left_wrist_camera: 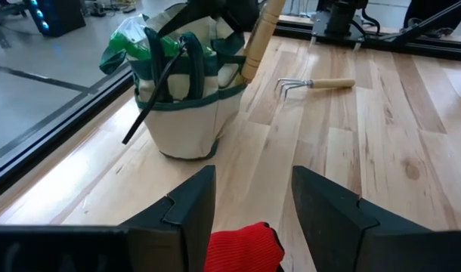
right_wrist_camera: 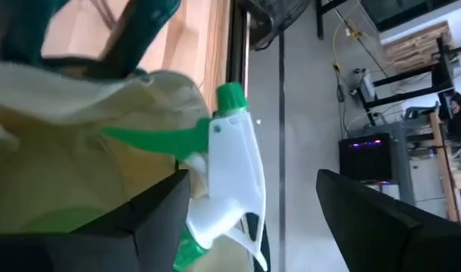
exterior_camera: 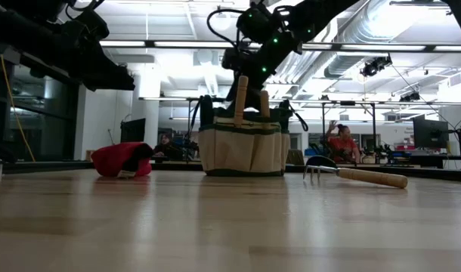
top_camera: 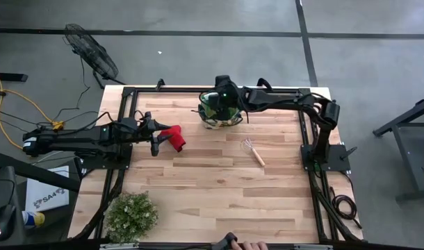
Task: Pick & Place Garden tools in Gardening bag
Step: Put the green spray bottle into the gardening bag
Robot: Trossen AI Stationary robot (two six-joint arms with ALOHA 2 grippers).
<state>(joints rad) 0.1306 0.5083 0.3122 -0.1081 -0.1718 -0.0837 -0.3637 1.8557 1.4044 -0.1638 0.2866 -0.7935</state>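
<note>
Gardening bag (top_camera: 221,111): stood upright near the table's far edge, beige with dark green trim and loop handles. Held two wooden handles (exterior_camera: 240,98) that stuck up above its rim in the low view, plus the green translucent sprayer (right_wrist_camera: 230,181), whose white head and green nozzle showed over the fabric in the right wrist view. Right gripper (top_camera: 224,94): hung directly over the bag, fingers spread wide to either side of the sprayer head, one finger close beside it, nothing clamped. Left gripper (top_camera: 156,135): reached in from the table's left side, well above the wood, fingers parted and gripping nothing. Red knit glove (top_camera: 174,137): lay flat on the table just in front of those parted fingers, to the left of the bag and well apart from it; showed as a red mass with a dark cuff. Wire rake (top_camera: 254,151): lay flat on the table to the right of the bag, nearer the front than the bag, apart from both grippers, tines toward the bag and wooden handle pointing away. Bushy green plant (top_camera: 131,214): sat at the near left corner of the table, far from both arms.
</note>
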